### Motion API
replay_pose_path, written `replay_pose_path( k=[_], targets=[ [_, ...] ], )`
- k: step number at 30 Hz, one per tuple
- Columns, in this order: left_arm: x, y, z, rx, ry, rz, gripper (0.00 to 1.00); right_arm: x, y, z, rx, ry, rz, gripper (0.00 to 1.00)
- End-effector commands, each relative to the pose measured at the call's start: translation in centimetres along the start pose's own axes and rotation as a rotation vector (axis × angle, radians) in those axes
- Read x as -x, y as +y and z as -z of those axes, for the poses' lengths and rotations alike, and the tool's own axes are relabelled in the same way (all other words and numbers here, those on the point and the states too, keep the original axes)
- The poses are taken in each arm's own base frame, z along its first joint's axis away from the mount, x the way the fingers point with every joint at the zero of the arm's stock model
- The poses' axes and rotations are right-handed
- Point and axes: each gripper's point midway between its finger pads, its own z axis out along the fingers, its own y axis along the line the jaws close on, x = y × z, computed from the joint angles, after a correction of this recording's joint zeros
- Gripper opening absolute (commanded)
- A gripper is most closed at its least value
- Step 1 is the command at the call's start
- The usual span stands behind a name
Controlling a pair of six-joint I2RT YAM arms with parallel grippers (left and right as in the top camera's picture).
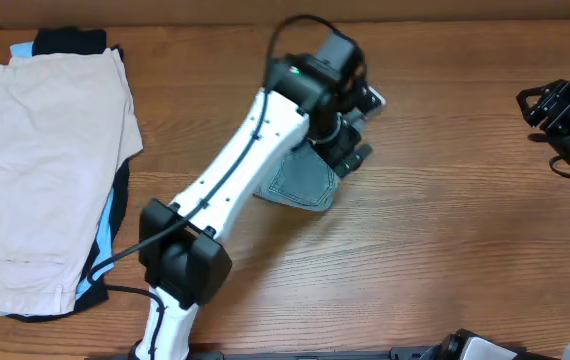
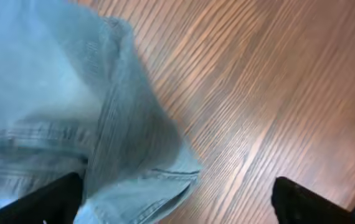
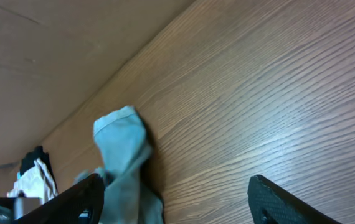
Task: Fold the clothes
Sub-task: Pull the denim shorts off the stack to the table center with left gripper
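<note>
Wooden worktop (image 1: 445, 250), denim shorts (image 1: 300, 182) lying bunched near its middle.
Left claw (image 1: 353, 152) spread open just above the shorts; right claw (image 1: 563, 112) open, well apart from them. Best to smooth the shorts flat before creasing.

The faded light-blue denim shorts (image 1: 303, 182) lie in a crumpled heap near the middle of the wooden surface (image 1: 445, 230). From above only a wedge of the cloth shows, crossed by a stitched seam. Up close the fabric is bunched and folded over itself. One hemmed end rises in a soft peak.
</note>
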Motion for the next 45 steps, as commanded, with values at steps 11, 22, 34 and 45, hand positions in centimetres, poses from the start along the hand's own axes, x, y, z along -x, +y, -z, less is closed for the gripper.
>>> replay_pose_path(
  k=[11,22,34,45],
  targets=[
    [-2.2,12.8,7.3,0.167,-0.106,0.325,1.0,-1.0,0.9,1.1,0.025,0.03,0.111,0.79],
    [-5.3,17.9,1.5,-0.037,-0.133,0.27,0.95,-3.6,3.7,-0.2,0.07,0.116,0.219,0.79],
    [-8.1,18.0,-6.4,-0.168,0.005,0.291,0.67,-4.5,4.6,-0.4,0.088,0.141,0.24,0.79],
    [-7.6,17.9,-7.1,-0.167,-0.01,0.285,0.13,-4.5,4.6,-0.4,0.088,0.142,0.239,0.79]
  ],
)
